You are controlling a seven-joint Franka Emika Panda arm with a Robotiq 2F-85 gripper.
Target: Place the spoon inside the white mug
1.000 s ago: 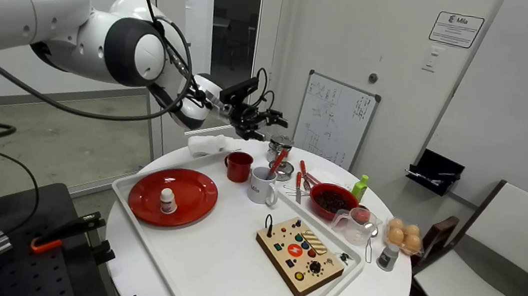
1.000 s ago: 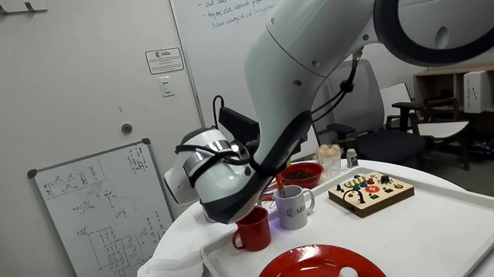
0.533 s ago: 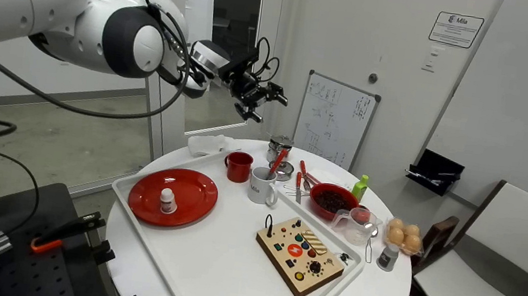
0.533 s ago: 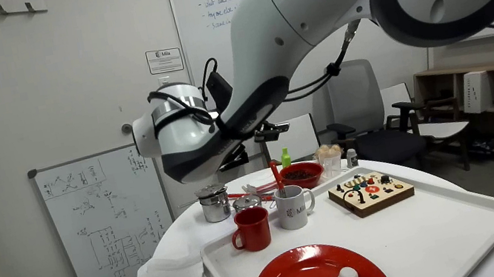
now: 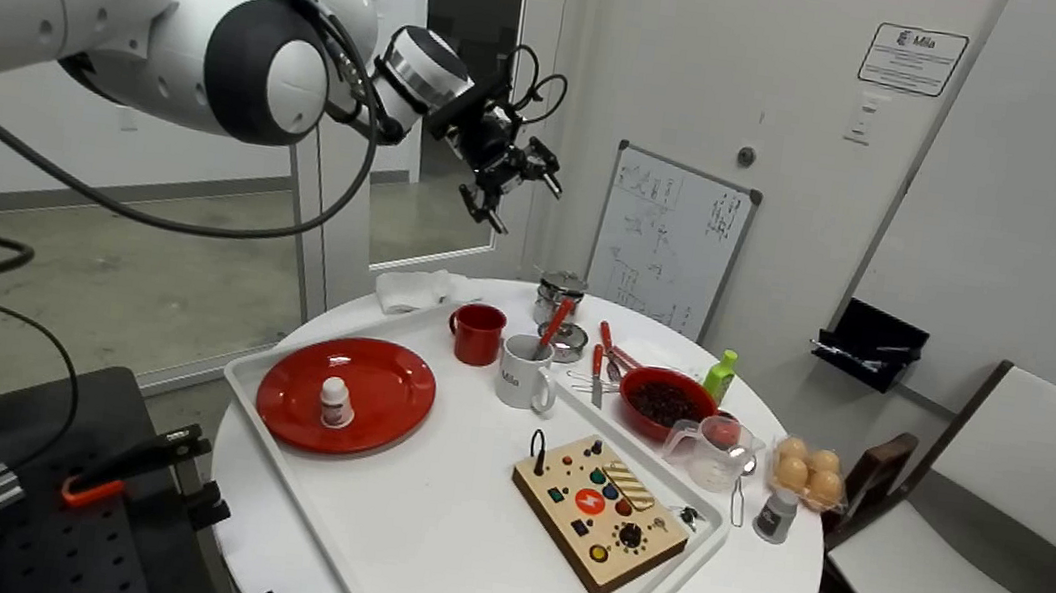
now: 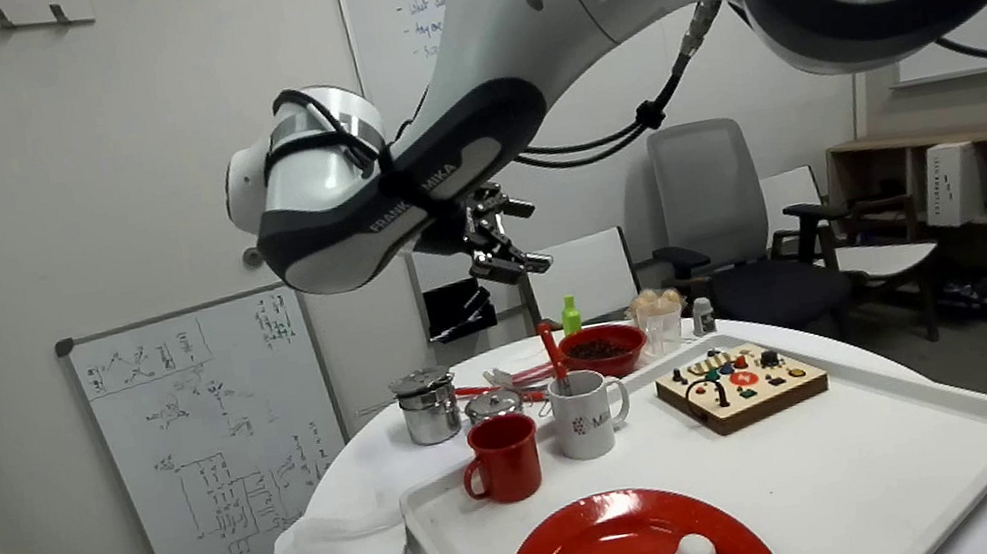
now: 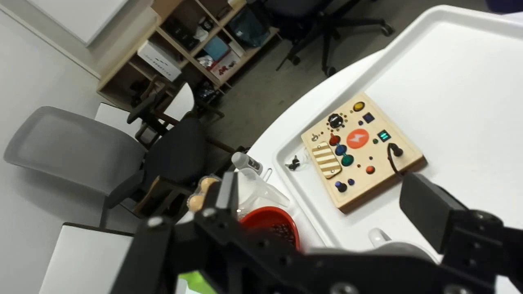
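Note:
The white mug [image 5: 518, 377] stands upright on the tray in both exterior views [image 6: 585, 425]. The spoon [image 5: 557, 324] leans in the mug with its red handle sticking out above the rim, also seen in an exterior view [image 6: 552, 350]. Its metal bowl is hidden inside the mug. My gripper [image 5: 528, 208] is open and empty, high above the table and well apart from the mug and spoon; it also shows in an exterior view [image 6: 535, 234]. In the wrist view my wide-apart fingers [image 7: 327, 198] hold nothing. The mug's rim and handle [image 7: 379, 237] show there partly; the spoon is hidden.
The red mug [image 5: 478, 336] stands beside the white mug. The red plate [image 5: 294, 399] bears a small white shaker [image 5: 335, 404]. A wooden button box [image 5: 599, 517] lies on the tray [image 5: 439, 527]. A red bowl [image 6: 636, 348], metal pots [image 6: 432, 417] and cutlery [image 5: 597, 376] stand behind.
My gripper has risen away from the table and tilted its fingers further downward, staying open. The spoon and both mugs have not moved.

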